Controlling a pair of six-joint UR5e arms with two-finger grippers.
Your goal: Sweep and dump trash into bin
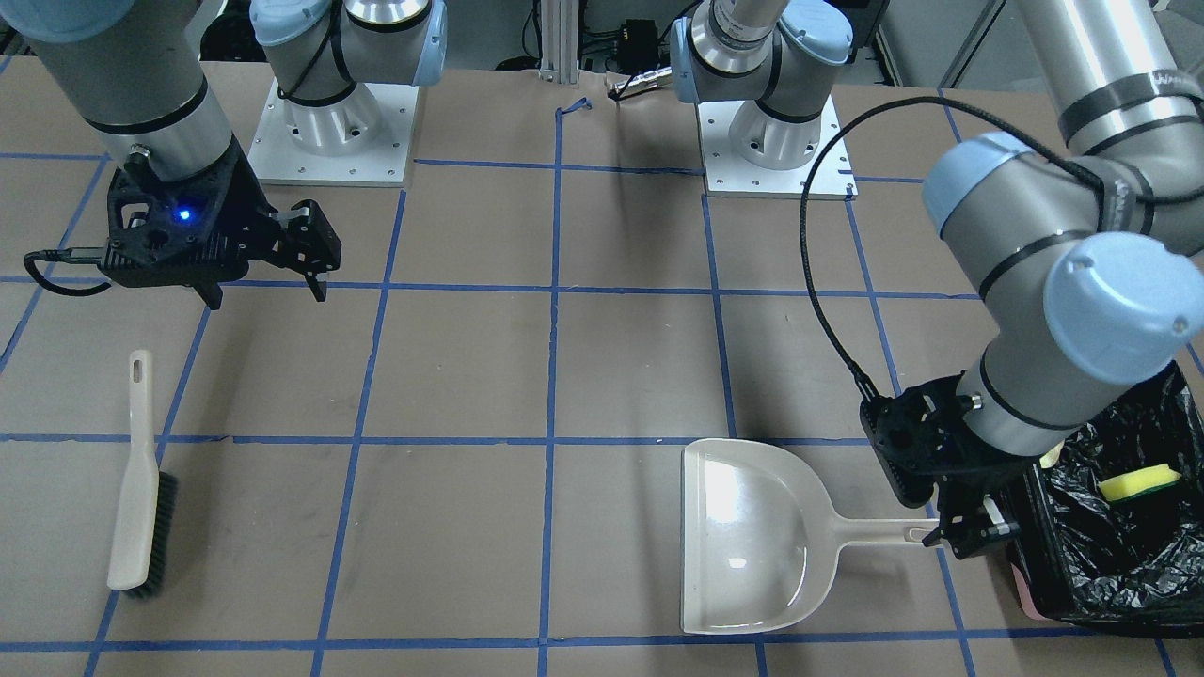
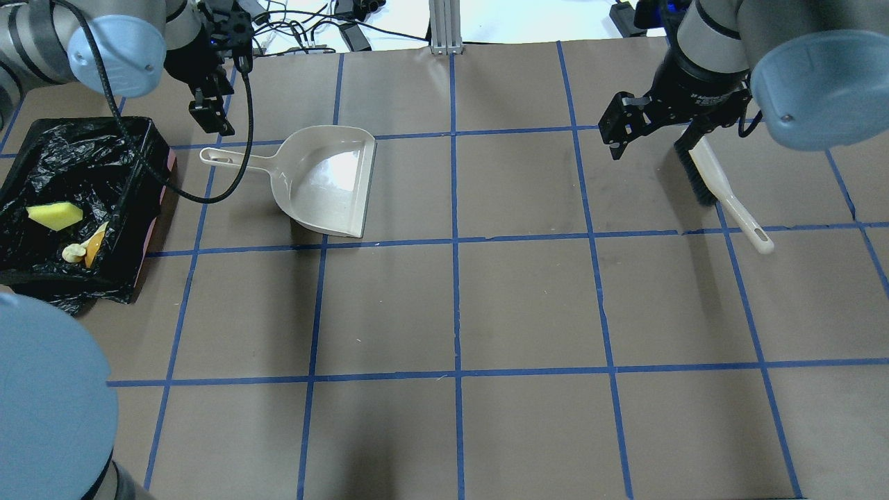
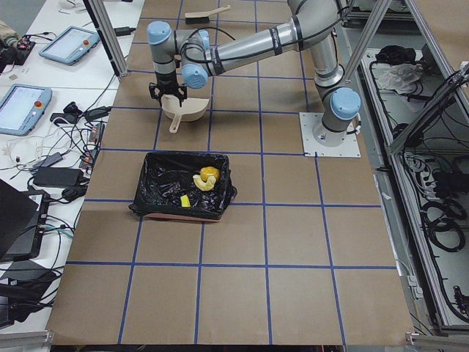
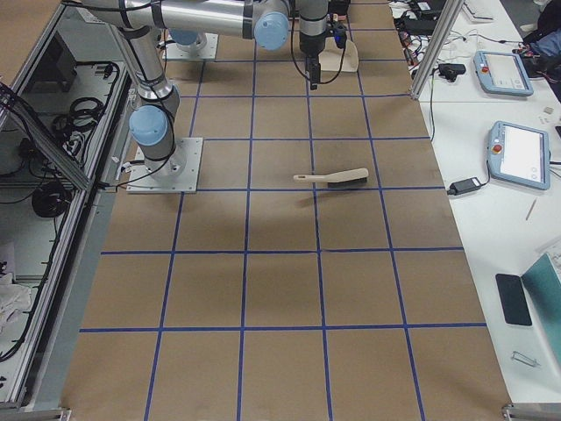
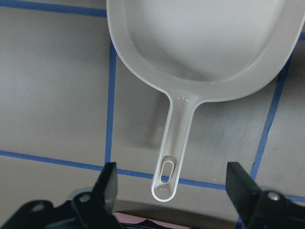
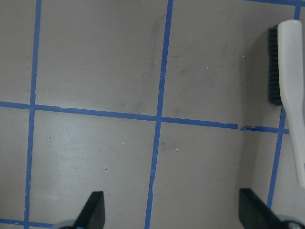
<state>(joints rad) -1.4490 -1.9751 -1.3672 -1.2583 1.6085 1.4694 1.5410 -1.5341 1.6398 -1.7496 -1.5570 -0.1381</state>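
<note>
Tabletop (image 2: 528, 305) holds dustpan (image 2: 326, 180); bin (image 2: 83, 153) seemingly contains trash (image 2: 54, 216).

The table (image 2: 528, 305) is brown, crossed by a blue tape grid. The dustpan (image 2: 326, 182) is beige; the brush (image 1: 141, 489) has a beige handle and black bristles. The pink bin (image 2: 154, 222) carries a glossy black bag (image 2: 69, 160) holding a yellow sponge (image 2: 54, 216).

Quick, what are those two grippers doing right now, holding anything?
Left gripper: open, empty, high above the dustpan handle without touching it.
Right gripper: open, empty, the brush lying off to one side.
</note>
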